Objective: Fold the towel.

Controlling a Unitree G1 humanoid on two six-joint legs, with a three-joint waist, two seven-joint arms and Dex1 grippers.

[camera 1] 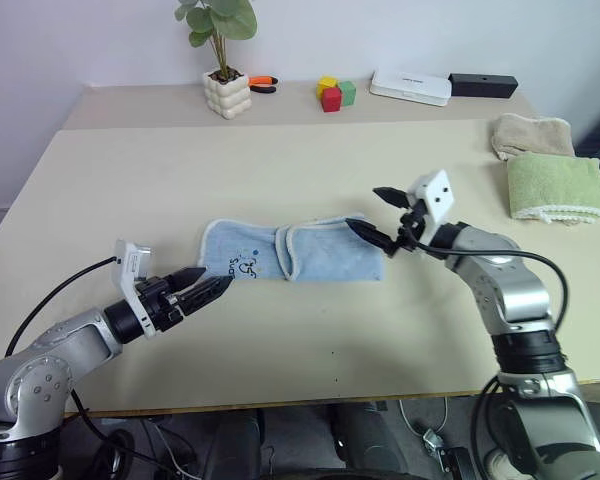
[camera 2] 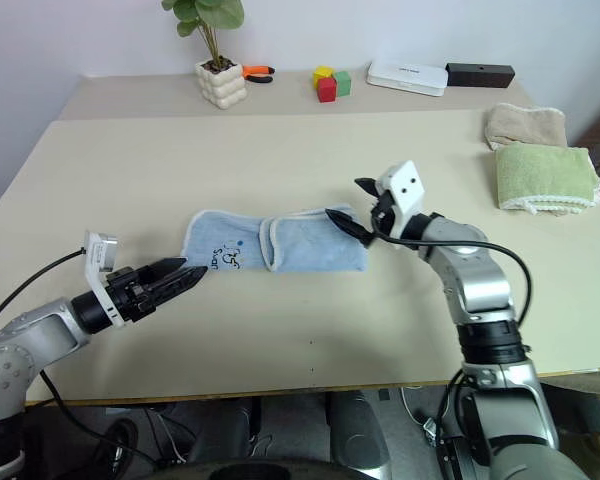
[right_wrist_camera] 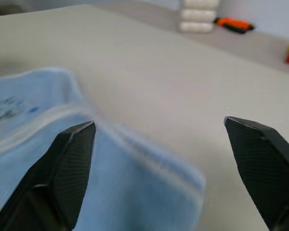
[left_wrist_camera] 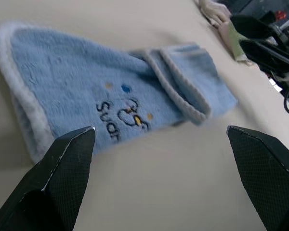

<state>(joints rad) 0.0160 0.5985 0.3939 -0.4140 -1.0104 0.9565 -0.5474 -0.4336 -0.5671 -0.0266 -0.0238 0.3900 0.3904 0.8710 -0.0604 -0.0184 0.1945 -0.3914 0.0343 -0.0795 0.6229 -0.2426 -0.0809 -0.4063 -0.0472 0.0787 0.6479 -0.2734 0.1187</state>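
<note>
The light blue towel (camera 1: 310,255) lies mid-table, folded into a long strip, its right part lapped over the left part, which bears a small embroidered print. My left gripper (camera 1: 217,280) hovers just off the strip's left end, near the front; in the left wrist view its fingers (left_wrist_camera: 72,159) stand wide apart over the towel (left_wrist_camera: 111,101), holding nothing. My right gripper (camera 1: 370,210) is open at the towel's right end, one fingertip close above the hem. The right wrist view has the towel's corner (right_wrist_camera: 111,192) below that empty gripper (right_wrist_camera: 159,122).
At the right edge lie a folded green towel (camera 1: 558,186) and a beige one (camera 1: 532,132). Along the back stand a potted plant (camera 1: 227,90), an orange tool (camera 1: 264,82), coloured blocks (camera 1: 335,93), a white box (camera 1: 410,86) and a black box (camera 1: 483,85).
</note>
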